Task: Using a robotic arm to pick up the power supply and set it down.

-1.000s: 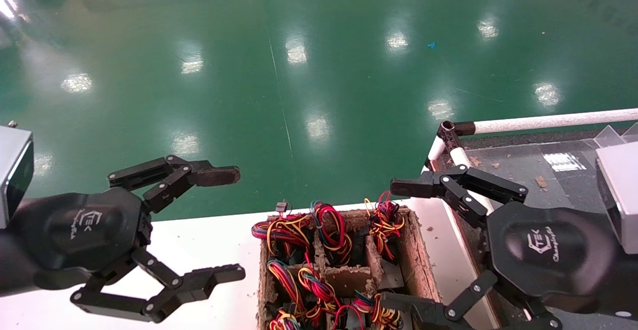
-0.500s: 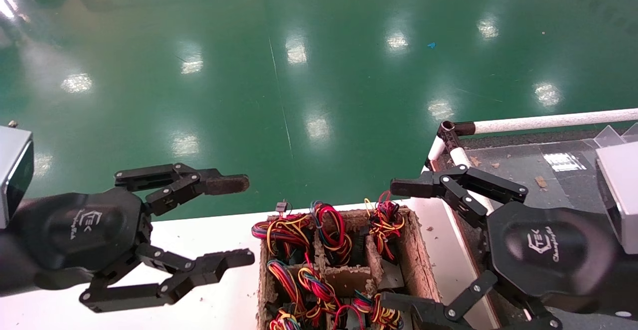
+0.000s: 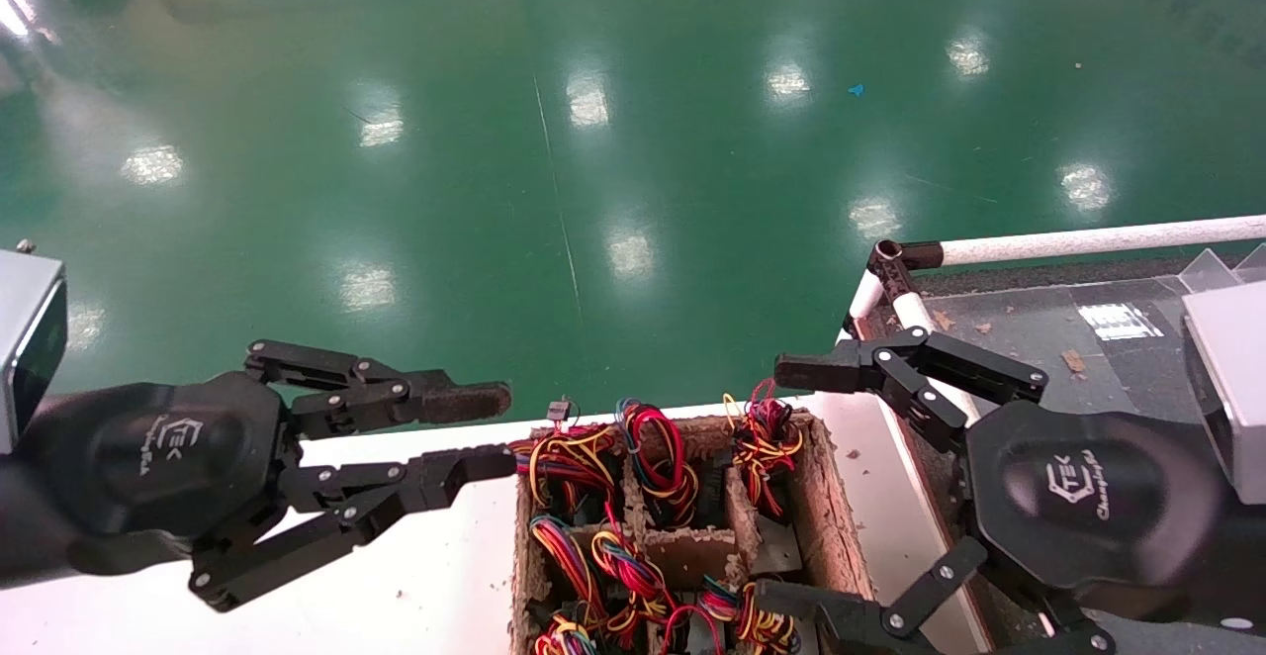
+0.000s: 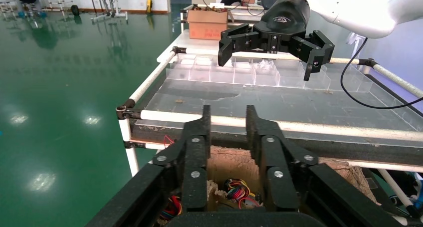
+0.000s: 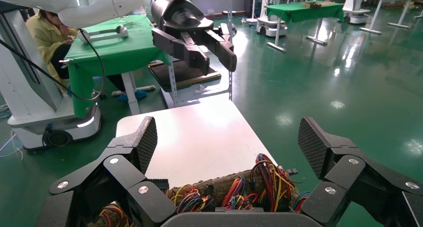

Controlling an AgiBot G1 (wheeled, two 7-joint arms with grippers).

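- Green glossy floor (image 3: 593, 140) fills the background, with ceiling lamps reflected on it.
- Nearer, a white surface (image 3: 396, 556) carries a brown fibre box (image 3: 821, 497) that is divided into compartments.
- The power supplies (image 3: 653, 457) stand inside these compartments. Mostly only their bundles of red, yellow and black wires show above the partitions, and the grey bodies are hardly visible.
- No power supply is lifted; all that I can see are in the box.
- The right end effector (image 3: 781, 485), with all-black fingertips, hangs over the right edge of the box. Its fingers are spread wide, one beyond the far corner of the box and one toward the near side, and they touch nothing.
- In its own wrist view the right end effector (image 5: 227, 147) shows both ribbed pads far apart, with the wires below and between them.
- The left end effector (image 3: 495, 429), which has a brownish worn fingertip, is over the surface just beside the left wall of the box. Its fingers are close to each other, with only a narrow gap, and nothing is between them.
- The left wrist view confirms this narrow gap at the left end effector (image 4: 227, 119).
- To the right of the box is a rack (image 3: 1088, 236) with white tubes and a grey deck that has small crumbs on it.
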